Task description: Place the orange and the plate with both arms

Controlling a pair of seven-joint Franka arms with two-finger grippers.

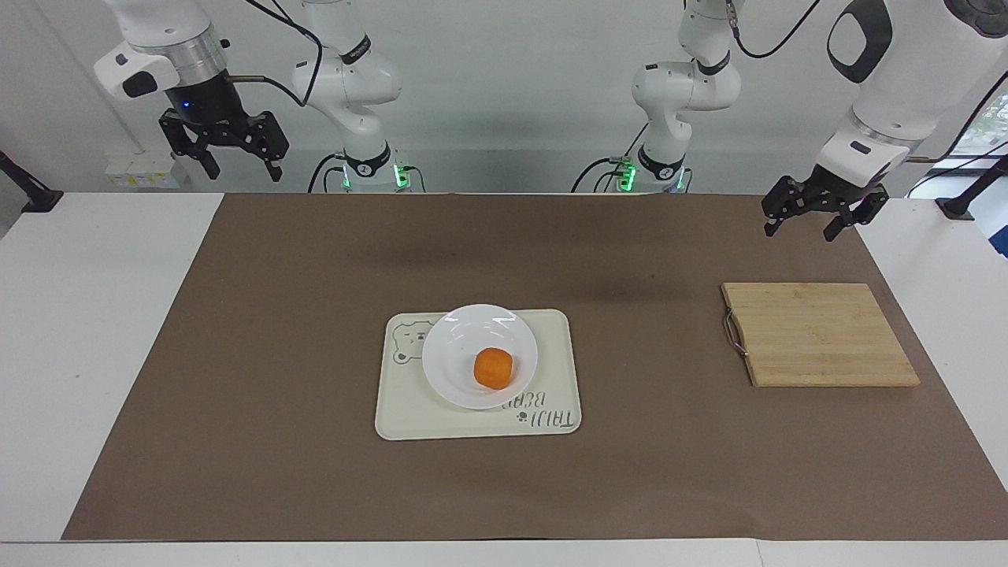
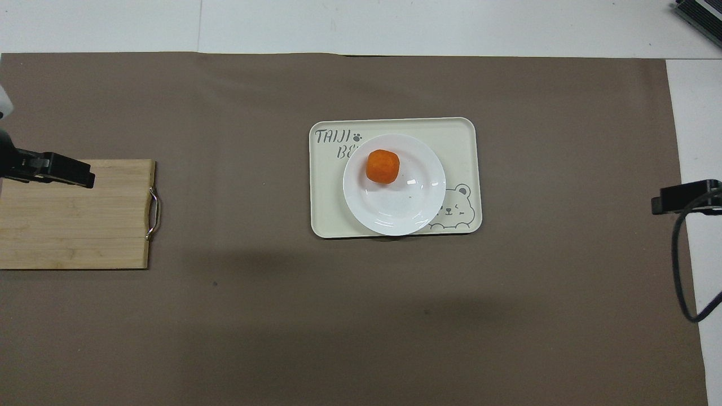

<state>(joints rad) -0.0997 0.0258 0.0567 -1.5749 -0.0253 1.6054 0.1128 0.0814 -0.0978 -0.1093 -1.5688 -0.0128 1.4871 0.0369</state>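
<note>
The orange sits in the plate, off its centre, and the plate rests on the cream bear tray in the middle of the brown mat. To my eye the placing looks done already: fruit in dish, dish on tray, nothing in either hand.

The right gripper hangs high in the air at the right arm's end of the table, jaws spread and empty; the plate and orange lie well away from those jaws, down on the mat toward the table's middle. The left gripper hovers with its jaws parted too, gripping nothing. Below them, and a little farther from the robots, lies the bamboo cutting board, and the plate is well off to the side of them.

If either thing has to be picked up again, I would judge the orange light, slightly yielding and apt to roll, so the jaws should come straight down and close across its widest part with a gentle squeeze. The plate looks stiff, glossy and breakable. The raised rim is the only place to pinch it, and it could slip or tilt there.
</note>
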